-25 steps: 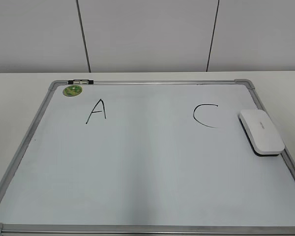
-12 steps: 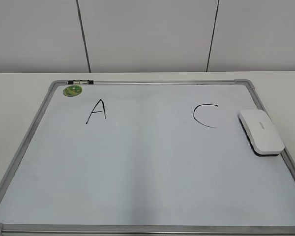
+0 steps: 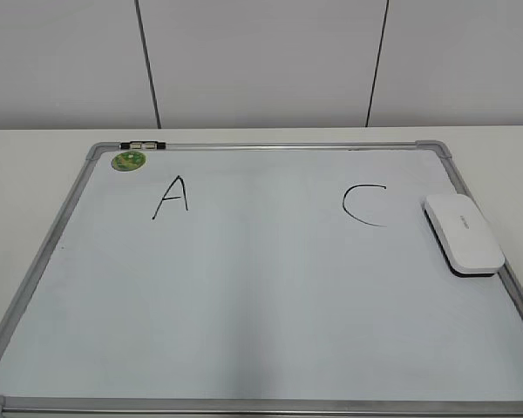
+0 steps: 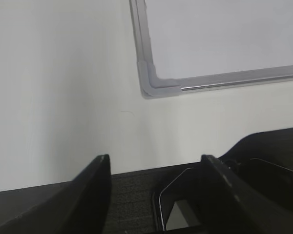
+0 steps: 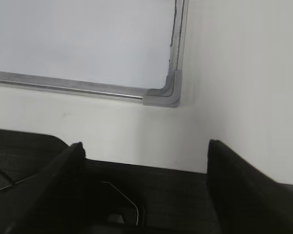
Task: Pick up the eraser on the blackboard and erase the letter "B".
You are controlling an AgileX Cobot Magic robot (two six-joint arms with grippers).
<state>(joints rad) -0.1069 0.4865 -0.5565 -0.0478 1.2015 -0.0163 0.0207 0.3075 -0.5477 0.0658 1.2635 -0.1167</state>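
Note:
The white eraser (image 3: 464, 233) lies on the right edge of the whiteboard (image 3: 261, 331), just right of the black "C" (image 3: 364, 205). The black "A" (image 3: 172, 198) is at the upper left, near the green sticker (image 3: 129, 160). No letter "B" shows on the board; the space between "A" and "C" is blank. Neither gripper shows in the exterior view. My left gripper (image 4: 154, 163) is open and empty over the table by the board's near left corner (image 4: 151, 85). My right gripper (image 5: 145, 148) is open and empty by the board's near right corner (image 5: 168, 95).
The board lies on a white table (image 3: 35, 165) with a grey panelled wall behind. A small black clip (image 3: 142, 144) sits on the board's top frame. Black base parts (image 4: 136, 200) lie under both grippers at the table's near edge.

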